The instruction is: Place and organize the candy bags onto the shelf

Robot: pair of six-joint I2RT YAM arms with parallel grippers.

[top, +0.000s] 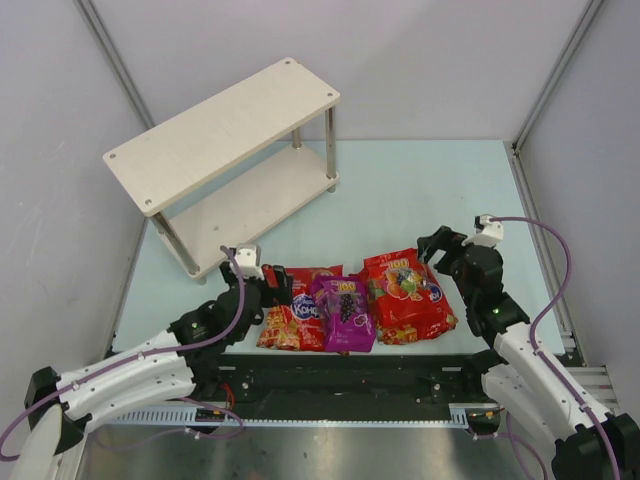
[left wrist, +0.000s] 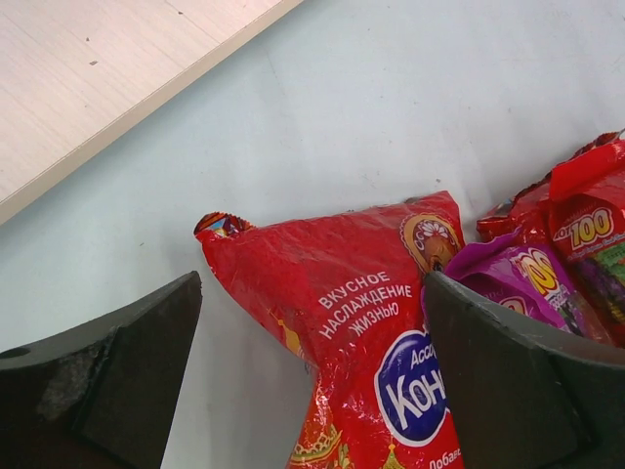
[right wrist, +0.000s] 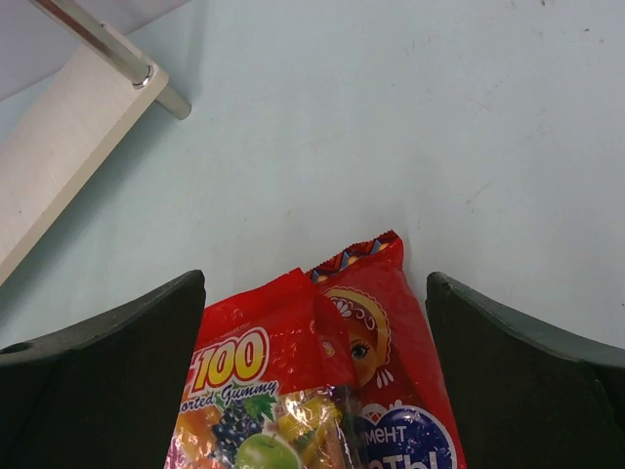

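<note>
My left pincer (left wrist: 312, 283) hung released, jaws spread wide and holding nothing, over the red logo bag (left wrist: 371, 322), the pouch lying closest to the shelf's front legs. My right pincer (right wrist: 314, 281) was just as slack and empty, above the fruit-print bag (right wrist: 254, 391), which lay across a second red logo bag (right wrist: 391, 362) at the end of the pile farthest from the shelf. Between them the purple grape bag (top: 345, 312) overlapped its neighbours. All four lay on the table (top: 420, 180), short of the shelf (top: 220, 135), none on it yet. The shelf itself stood beyond, set askew.

I judged the overlaps the main hazard: closing on one glossy pouch could pinch or drag the one beneath it, and slick film might slide from my jaws. A careless reach might also knock the shelf's thin legs and shift it.
</note>
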